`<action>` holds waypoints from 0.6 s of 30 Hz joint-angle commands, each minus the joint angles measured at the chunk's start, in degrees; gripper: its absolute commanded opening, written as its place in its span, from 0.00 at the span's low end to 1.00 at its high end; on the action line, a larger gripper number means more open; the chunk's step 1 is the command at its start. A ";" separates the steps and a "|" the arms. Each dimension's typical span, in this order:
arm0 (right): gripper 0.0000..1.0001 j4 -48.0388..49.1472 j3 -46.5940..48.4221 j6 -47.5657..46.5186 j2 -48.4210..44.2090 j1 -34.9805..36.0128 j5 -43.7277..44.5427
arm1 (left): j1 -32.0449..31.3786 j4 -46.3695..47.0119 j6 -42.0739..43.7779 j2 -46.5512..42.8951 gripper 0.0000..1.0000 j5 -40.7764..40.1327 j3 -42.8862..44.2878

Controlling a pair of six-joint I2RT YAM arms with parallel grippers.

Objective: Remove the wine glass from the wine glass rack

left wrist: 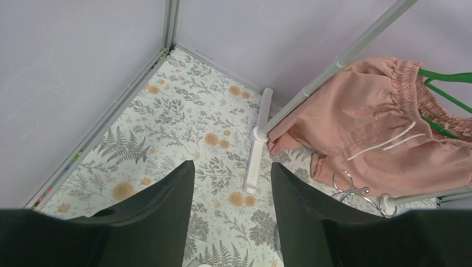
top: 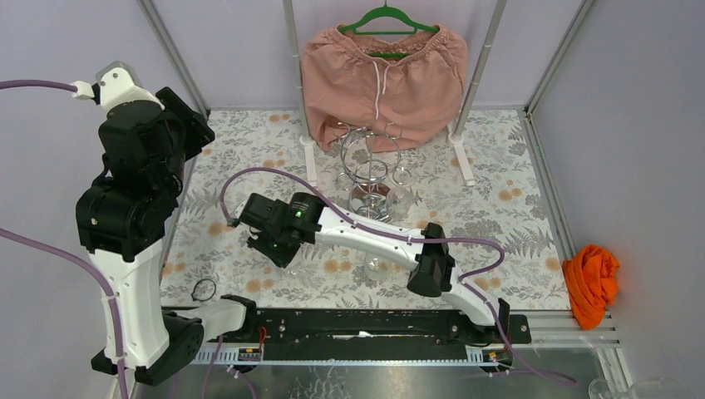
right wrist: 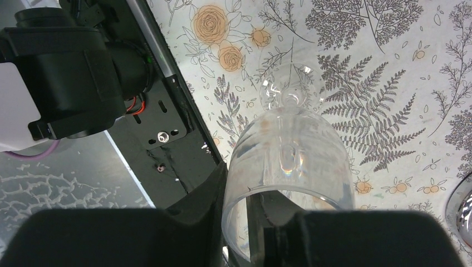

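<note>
Top: the chrome looped-wire wine glass rack (top: 371, 170) stands at 12 o'clock from the arm bases. Left wrist: the left gripper (left wrist: 232, 169) is spread apart. Right wrist: the right gripper (right wrist: 245, 208) clamps the clear wine glass (right wrist: 292, 161) by its bowl rim, with the round foot toward 12 o'clock.

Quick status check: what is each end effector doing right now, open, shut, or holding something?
The left end effector: open, nothing between its fingers.
The right end effector: shut on the wine glass, pinching the bowl's wall.
</note>
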 commanded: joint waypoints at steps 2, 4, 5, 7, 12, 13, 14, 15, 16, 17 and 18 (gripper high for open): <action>0.00 -0.16 3.04 -1.26 0.20 0.21 1.31 | -0.23 2.18 1.27 -0.88 0.60 0.27 -0.73; 0.00 -0.55 3.03 -1.16 0.62 0.21 1.35 | -0.23 2.24 1.29 -1.00 0.60 0.34 -1.06; 0.00 -0.66 3.01 -1.16 0.84 0.21 1.29 | -0.19 2.34 1.33 -1.10 0.60 0.32 -1.34; 0.00 -0.85 2.95 -1.20 1.04 0.21 0.92 | -0.23 2.51 1.25 -1.26 0.60 0.44 -1.60; 0.00 -1.53 2.77 -1.16 1.59 0.21 0.63 | -0.23 2.91 1.25 -1.50 0.60 0.66 -1.99; 0.00 -1.56 2.63 -1.24 1.74 0.21 0.57 | -0.23 2.96 1.31 -1.50 0.60 0.74 -2.07; 0.00 -1.56 2.52 -1.17 1.78 0.21 0.56 | -0.23 2.97 1.33 -1.45 0.60 0.79 -2.10; 0.00 -1.57 2.41 -1.16 1.84 0.21 0.50 | -0.23 2.97 1.41 -1.41 0.60 0.79 -2.14; 0.00 -1.49 2.40 -1.16 1.81 0.21 0.40 | -0.23 2.95 1.42 -1.37 0.60 0.78 -2.15; 0.00 -1.46 2.40 -1.09 1.73 0.21 0.39 | -0.21 2.96 1.47 -1.37 0.60 0.80 -2.16; 0.00 -1.30 2.40 -1.08 1.67 0.21 0.39 | -0.23 3.05 1.47 -1.37 0.60 0.79 -2.21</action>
